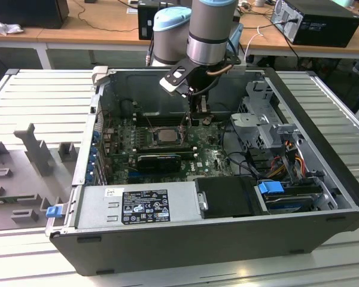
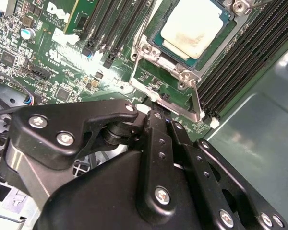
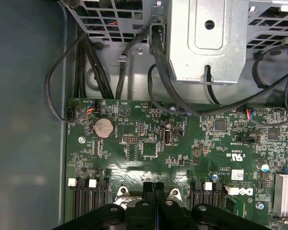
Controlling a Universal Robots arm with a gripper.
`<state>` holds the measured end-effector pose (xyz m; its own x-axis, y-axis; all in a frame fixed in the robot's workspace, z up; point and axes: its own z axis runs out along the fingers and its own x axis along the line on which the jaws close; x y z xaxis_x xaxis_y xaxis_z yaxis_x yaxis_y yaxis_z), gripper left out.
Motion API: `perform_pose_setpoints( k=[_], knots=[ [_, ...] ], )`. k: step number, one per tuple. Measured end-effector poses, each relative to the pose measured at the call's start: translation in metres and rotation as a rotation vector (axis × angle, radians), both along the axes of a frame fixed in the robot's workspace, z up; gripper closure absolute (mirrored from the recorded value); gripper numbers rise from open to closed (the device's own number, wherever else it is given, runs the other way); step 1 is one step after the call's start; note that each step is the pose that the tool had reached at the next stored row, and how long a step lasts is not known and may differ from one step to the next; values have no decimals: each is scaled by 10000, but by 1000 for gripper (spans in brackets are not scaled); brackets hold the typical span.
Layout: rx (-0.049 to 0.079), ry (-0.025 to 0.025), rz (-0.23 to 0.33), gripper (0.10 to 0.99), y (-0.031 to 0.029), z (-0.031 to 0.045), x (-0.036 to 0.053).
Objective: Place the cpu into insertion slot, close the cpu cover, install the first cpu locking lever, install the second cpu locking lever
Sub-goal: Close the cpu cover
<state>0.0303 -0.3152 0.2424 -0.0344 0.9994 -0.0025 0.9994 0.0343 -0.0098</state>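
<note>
The black two-finger gripper point(image 3: 154, 186) hangs low inside the open dark computer case point(image 1: 215, 239). Its fingers are pressed together along a thin seam, and nothing can be seen between them. Just ahead of the fingertips in the second wrist view lies the cpu point(image 2: 194, 28), a small flat square chip with a pale silver-beige metal face. It is seated in the insertion slot point(image 2: 139, 86), the square silvery-rimmed socket on the green motherboard point(image 3: 182, 143). The cpu cover point(image 2: 149, 50), a thin silvery frame plate with a large cut-out, stands raised open beside the chip. It is not latched.

The chip is likely light and rigid, with a smooth face that gives little grip and contacts beneath that are easily damaged. It is best held by two opposite edges and kept level. The cover is probably stiff sheet metal on a hinge, best pushed at its free edge and not on the chip's face.
</note>
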Motion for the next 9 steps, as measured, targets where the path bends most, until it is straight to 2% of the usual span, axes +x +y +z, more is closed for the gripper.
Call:
perform_pose_setpoints(
  k=[9],
  knots=[
    [0, 0, 0, 980, 0, 0, -43]
  ],
)
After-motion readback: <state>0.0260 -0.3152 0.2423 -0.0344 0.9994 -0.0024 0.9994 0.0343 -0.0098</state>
